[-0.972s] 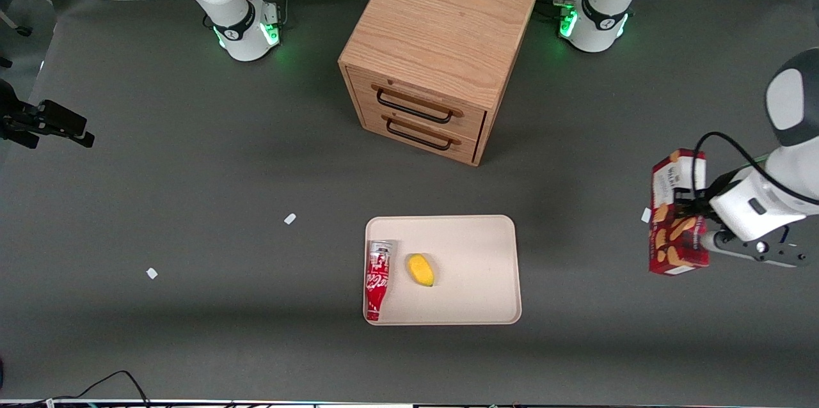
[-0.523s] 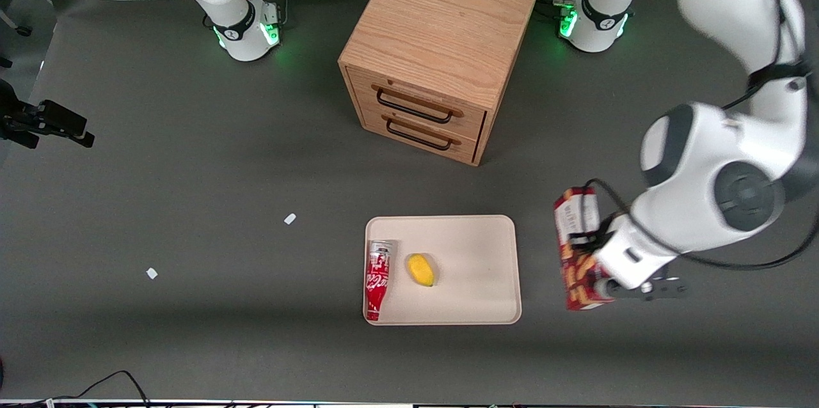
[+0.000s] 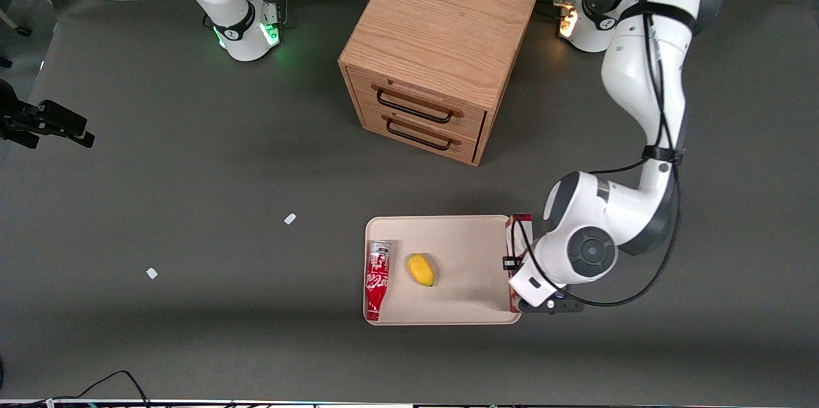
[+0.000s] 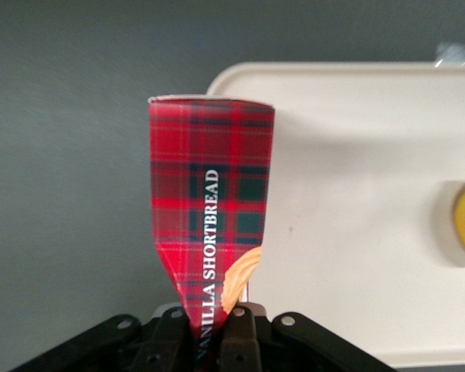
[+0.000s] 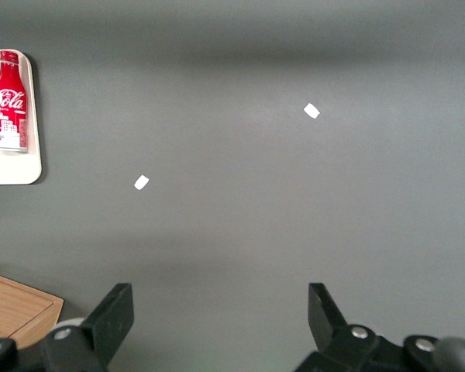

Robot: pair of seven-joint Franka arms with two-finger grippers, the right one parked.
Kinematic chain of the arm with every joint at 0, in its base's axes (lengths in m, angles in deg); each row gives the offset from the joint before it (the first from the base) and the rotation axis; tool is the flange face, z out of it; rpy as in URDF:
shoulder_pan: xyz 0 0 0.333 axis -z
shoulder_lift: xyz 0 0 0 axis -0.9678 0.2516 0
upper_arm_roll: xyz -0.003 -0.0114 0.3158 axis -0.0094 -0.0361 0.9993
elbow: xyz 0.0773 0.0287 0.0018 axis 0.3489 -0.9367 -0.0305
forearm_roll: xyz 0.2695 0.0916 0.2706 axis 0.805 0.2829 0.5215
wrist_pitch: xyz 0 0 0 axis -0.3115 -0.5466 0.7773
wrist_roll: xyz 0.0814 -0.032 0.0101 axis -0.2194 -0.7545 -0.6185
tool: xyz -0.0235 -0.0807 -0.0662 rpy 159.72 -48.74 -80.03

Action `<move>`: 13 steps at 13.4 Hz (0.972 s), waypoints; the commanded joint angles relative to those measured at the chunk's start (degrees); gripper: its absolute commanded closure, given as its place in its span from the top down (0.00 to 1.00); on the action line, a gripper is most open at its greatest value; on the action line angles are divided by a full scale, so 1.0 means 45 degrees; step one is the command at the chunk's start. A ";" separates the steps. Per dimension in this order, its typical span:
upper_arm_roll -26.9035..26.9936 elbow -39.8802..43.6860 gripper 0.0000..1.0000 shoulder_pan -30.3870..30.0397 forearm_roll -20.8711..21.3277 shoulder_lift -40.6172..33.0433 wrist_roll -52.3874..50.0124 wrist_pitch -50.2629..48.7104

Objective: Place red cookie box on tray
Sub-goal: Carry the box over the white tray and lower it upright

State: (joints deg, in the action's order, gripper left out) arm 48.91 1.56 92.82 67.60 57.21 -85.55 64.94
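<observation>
The red cookie box is a dark-red plaid box, held on edge above the rim of the beige tray at the tray's end toward the working arm. My left gripper is shut on the box; the wrist hides much of it in the front view. In the left wrist view the fingers pinch the box at its near end. There it hangs over the tray's corner, partly over the grey table.
A red-and-white soda bottle and a yellow fruit lie on the tray's half toward the parked arm. A wooden drawer cabinet stands farther from the front camera. Two white scraps lie on the table.
My left arm has swung the box from the working arm's end of the table toward the tray; the box now hangs over the tray's rim.
</observation>
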 commanded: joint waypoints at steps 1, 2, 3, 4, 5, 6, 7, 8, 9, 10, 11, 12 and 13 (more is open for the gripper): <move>0.0263 0.0613 0.00 0.0354 -0.0076 0.0300 -0.0162 -0.0210; 0.0263 0.0593 0.00 0.0470 -0.0076 0.0398 -0.0162 -0.0172; 0.0263 0.0593 0.00 0.0510 -0.0076 0.0476 -0.0162 0.0003; 0.0243 0.0593 0.00 0.0511 -0.0096 0.0477 -0.0162 0.0024; 0.0243 0.0593 0.00 0.0511 -0.0096 0.0477 -0.0201 0.0024; 0.0224 0.0574 0.00 0.0530 -0.0096 0.0477 -0.0221 0.0024; 0.0224 0.0554 0.00 0.0607 -0.0096 0.0496 -0.0240 0.0082; 0.0224 0.0496 0.00 0.0608 -0.0096 0.0516 -0.0221 0.0179; 0.0243 0.0418 0.00 0.0608 -0.0096 0.0516 -0.0240 0.0335; 0.0262 0.0359 0.25 0.0608 -0.0096 0.0516 -0.0202 0.0356; 0.0282 0.0300 0.92 0.0608 -0.0077 0.0497 -0.0240 0.0356; 0.0263 0.0107 1.00 0.0608 -0.0076 0.0400 -0.0260 0.0356; 0.0263 0.0047 1.00 0.0570 -0.0076 0.0283 -0.0202 0.0356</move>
State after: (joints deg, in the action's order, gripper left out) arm 49.02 2.38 94.66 67.56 59.31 -85.62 66.22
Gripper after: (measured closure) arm 0.568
